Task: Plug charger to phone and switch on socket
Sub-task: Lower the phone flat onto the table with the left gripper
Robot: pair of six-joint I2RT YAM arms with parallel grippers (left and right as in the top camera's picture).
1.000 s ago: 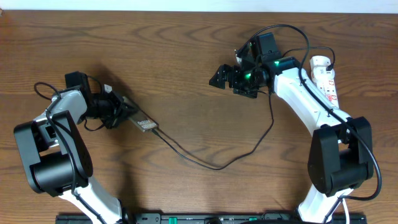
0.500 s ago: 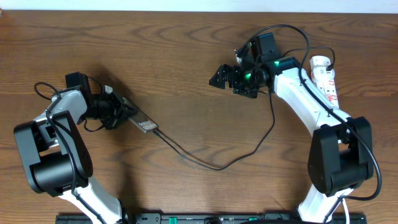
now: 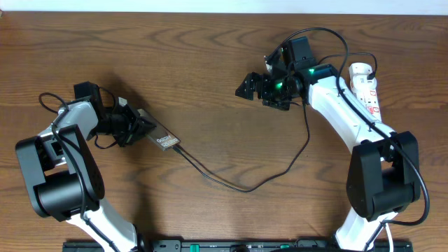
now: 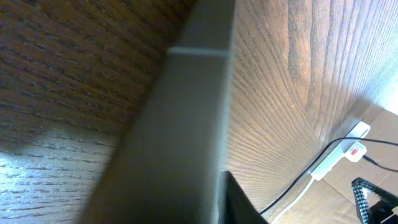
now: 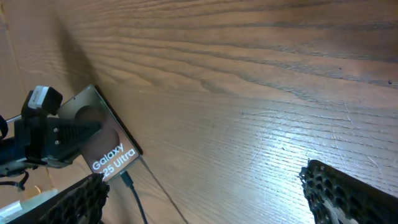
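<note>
The table [image 3: 210, 56] is dark brown wood with a strong wavy grain and a glossy sheen where light falls on it. A pale strip runs along its far edge, and the wrist views show a tan surface beyond the wood.

The phone [image 3: 166, 141] sits on the left half of the table. In the right wrist view it appears tipped up, with its brown face and white lettering showing. The left claw [image 3: 142, 128] is starting to open at the phone's far-left end, its dark fingers still at the edge. In the left wrist view the phone's edge fills the picture as a grey blur.

The charger [image 3: 245, 188] meets the phone's free short end. From there it sags toward the near side, then climbs away to the right under the right arm.

The right claw [image 3: 253, 85] hangs well apart from the phone, up and to its right. Its fingers [image 5: 348, 193] are spread wide and hold nothing.

The socket [image 3: 365, 85] lies farthest from the phone, by the right edge, white with red marks and partly covered by the right arm.
</note>
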